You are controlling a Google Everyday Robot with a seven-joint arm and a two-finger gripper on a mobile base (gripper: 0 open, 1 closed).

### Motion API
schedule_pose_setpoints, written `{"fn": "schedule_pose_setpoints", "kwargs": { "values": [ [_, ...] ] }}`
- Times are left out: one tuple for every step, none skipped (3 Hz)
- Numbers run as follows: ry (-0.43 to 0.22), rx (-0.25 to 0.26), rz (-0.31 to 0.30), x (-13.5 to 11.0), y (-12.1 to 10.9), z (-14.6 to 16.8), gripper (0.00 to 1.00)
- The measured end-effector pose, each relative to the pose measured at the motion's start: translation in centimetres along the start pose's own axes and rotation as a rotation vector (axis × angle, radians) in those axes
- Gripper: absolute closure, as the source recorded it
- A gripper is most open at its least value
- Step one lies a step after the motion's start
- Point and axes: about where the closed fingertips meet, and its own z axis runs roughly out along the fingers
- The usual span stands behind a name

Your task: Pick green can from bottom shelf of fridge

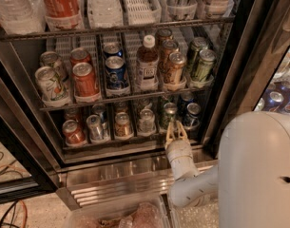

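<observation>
Six short cans stand in the front row of the bottom shelf of the fridge, one in each lane: one red, two silver, one brownish, one green and one dark blue. More cans stand behind them, half hidden, so we do not count those. We find the green can in the fifth lane from the left, near the right end of the shelf and close to its front edge, between a silver can and the dark blue can. The gripper hovers just in front of it, a little lower, and its tan fingers are spread apart with nothing between them. We judge the can stiff but thin-walled, rather heavy if full, probably cold and slippery. We would take it at the middle of the body and press only moderately.
</observation>
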Motion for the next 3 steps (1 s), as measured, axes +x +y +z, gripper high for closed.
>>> {"fn": "schedule_pose_setpoints", "kwargs": {
  "values": [
    [-0.03, 0.003, -0.015, -1.38, -0.46, 0.18, 0.33],
    [-0.032, 0.004, -0.016, -1.49, -0.5, 0.19, 0.09],
    [-0.04, 0.005, -0.019, -1.84, -0.61, 0.17, 0.0]
  ]
}}
